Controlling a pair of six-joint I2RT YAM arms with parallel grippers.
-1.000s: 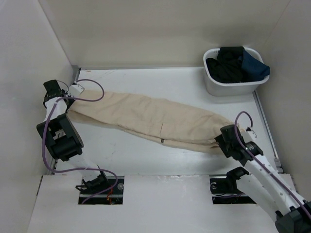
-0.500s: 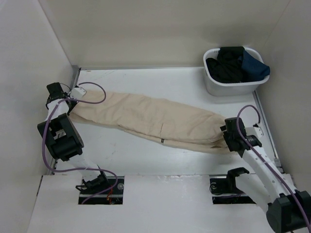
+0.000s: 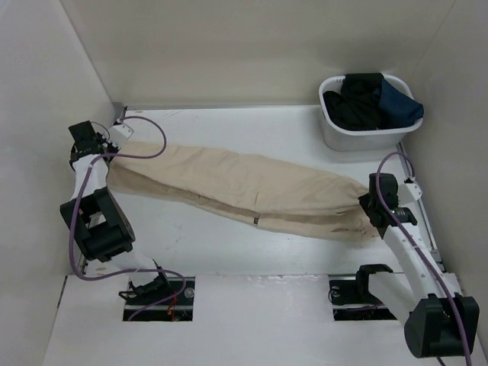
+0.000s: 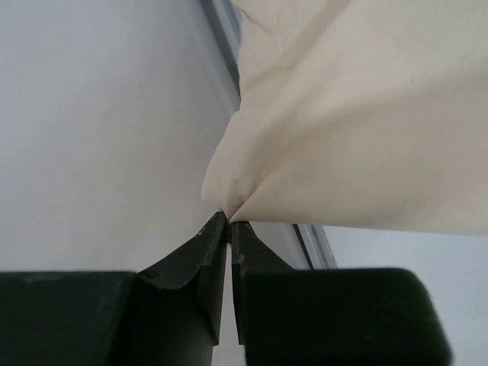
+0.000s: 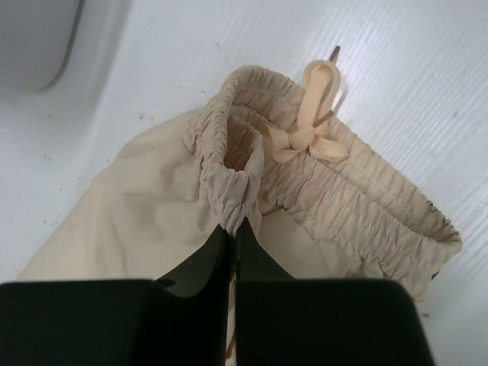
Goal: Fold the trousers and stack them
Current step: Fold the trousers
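The beige trousers (image 3: pixel 244 187) lie stretched slantwise across the white table, leg ends at far left, gathered waistband (image 5: pixel 335 206) with its bow at the right. My left gripper (image 3: pixel 103 152) is shut on the leg-end fabric (image 4: pixel 305 130), which bunches to a point at the fingertips (image 4: pixel 217 229) and rises off the table. My right gripper (image 3: pixel 372 213) is shut on a fold of the waistband (image 5: pixel 232 164), pinched between the closed black fingers (image 5: pixel 210 255). A small dark label (image 3: pixel 257 222) shows on the near leg.
A white basket (image 3: pixel 366 136) at the back right holds a black garment (image 3: pixel 357 103) and a navy blue one (image 3: pixel 400 105). Walls close in the left, back and right sides. A metal rail (image 4: pixel 225 46) runs along the left wall.
My right gripper has shifted right and back along the waistband and closed on it. The left gripper lifted the leg end slightly toward the back left, drawing the trousers tauter.
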